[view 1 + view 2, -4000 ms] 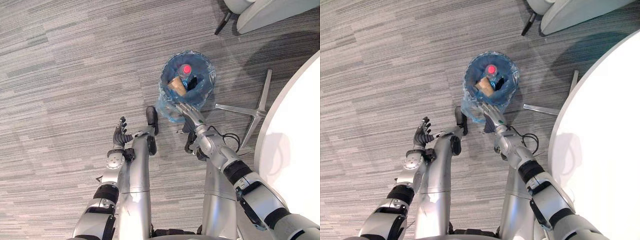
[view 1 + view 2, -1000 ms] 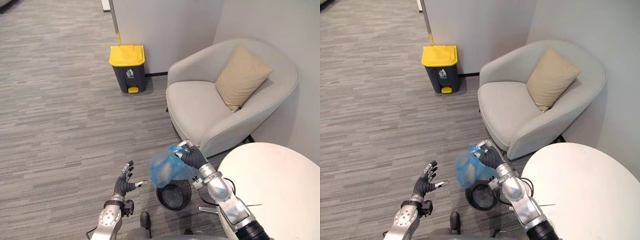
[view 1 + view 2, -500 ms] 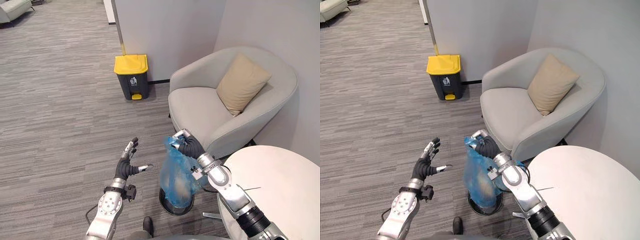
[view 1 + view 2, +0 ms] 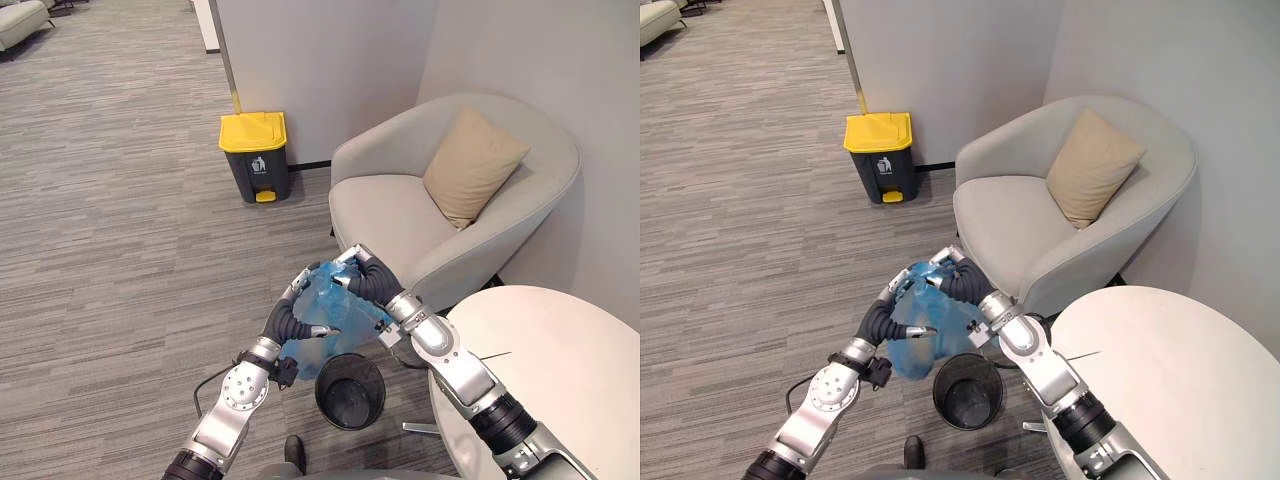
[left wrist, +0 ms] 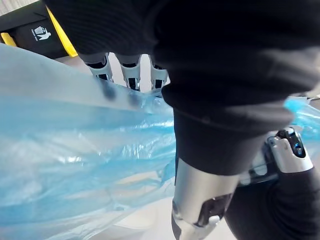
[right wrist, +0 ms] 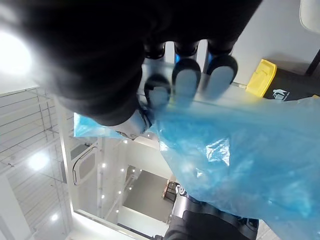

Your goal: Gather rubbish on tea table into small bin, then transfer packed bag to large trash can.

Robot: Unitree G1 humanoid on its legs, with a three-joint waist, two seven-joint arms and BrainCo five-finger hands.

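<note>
A filled blue plastic bag (image 4: 335, 318) hangs in the air above the small black bin (image 4: 350, 391), which stands on the carpet without a liner. My right hand (image 4: 366, 281) is shut on the bag's gathered top; in the right wrist view its fingers (image 6: 185, 80) curl over the blue plastic (image 6: 250, 150). My left hand (image 4: 286, 320) lies open against the bag's left side, fingers straight along it and thumb across its near side. The left wrist view shows those fingers (image 5: 131, 75) flat on the plastic (image 5: 75, 140). The large trash can (image 4: 256, 155), dark grey with a yellow lid, stands by the wall ahead.
A light grey armchair (image 4: 400, 215) with a tan cushion (image 4: 474, 166) stands ahead on the right, beside the large can. The round white tea table (image 4: 560, 385) is at my lower right. Grey carpet stretches to the left and towards the can.
My left hand has swung right and come against the bag's side. The right hand has lifted the bag higher, off the small bin.
</note>
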